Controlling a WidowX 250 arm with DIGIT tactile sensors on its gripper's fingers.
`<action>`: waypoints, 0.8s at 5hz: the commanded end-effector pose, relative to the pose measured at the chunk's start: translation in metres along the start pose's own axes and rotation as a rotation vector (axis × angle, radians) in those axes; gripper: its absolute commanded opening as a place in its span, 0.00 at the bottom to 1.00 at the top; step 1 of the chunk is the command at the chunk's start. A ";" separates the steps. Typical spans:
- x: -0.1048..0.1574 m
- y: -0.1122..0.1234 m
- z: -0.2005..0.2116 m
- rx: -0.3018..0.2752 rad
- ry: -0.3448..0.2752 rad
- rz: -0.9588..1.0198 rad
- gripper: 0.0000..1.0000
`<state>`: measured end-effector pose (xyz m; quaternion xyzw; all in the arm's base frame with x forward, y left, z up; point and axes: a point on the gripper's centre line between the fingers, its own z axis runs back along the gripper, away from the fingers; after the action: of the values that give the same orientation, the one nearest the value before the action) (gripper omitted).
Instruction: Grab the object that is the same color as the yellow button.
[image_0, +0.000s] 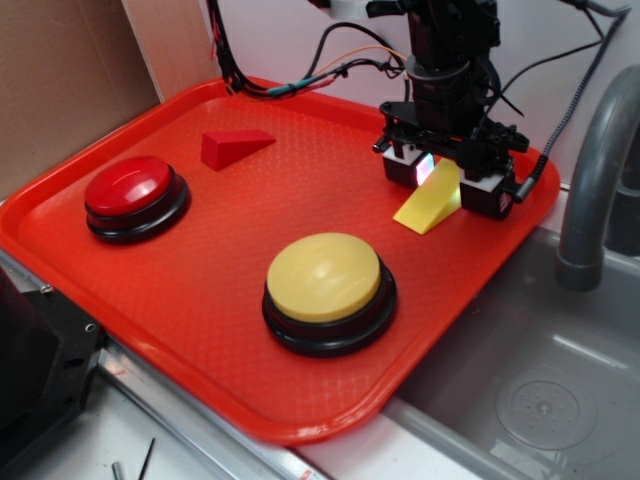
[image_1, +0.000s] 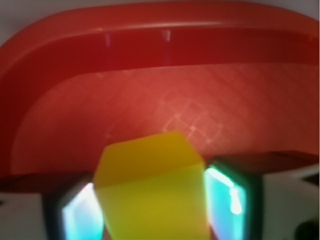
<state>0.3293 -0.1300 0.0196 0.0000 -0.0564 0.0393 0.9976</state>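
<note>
The object, a small yellow wedge block (image_0: 430, 205), lies on the red tray (image_0: 220, 260) near its far right corner, sloped end pointing toward the front. My gripper (image_0: 445, 182) stands straight over it, a finger on each side. In the wrist view the yellow wedge (image_1: 150, 190) fills the gap of my gripper (image_1: 155, 210), and both glowing pads (image_1: 225, 197) press against its sides. The yellow button (image_0: 323, 277), a large pale-yellow dome on a black base, sits at the tray's front centre, apart from the gripper.
A red domed button (image_0: 130, 187) sits at the tray's left and a red wedge block (image_0: 233, 147) behind it. The tray rim (image_1: 150, 45) curves just beyond the wedge. A metal sink (image_0: 560, 390) and grey pipe (image_0: 590, 180) lie to the right.
</note>
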 end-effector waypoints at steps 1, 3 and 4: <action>0.009 0.004 0.005 -0.008 -0.012 0.032 0.00; 0.005 0.045 0.079 -0.033 0.003 0.016 0.00; -0.024 0.053 0.117 -0.051 -0.063 -0.015 0.00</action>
<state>0.2849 -0.0775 0.1158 -0.0135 -0.0560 0.0372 0.9976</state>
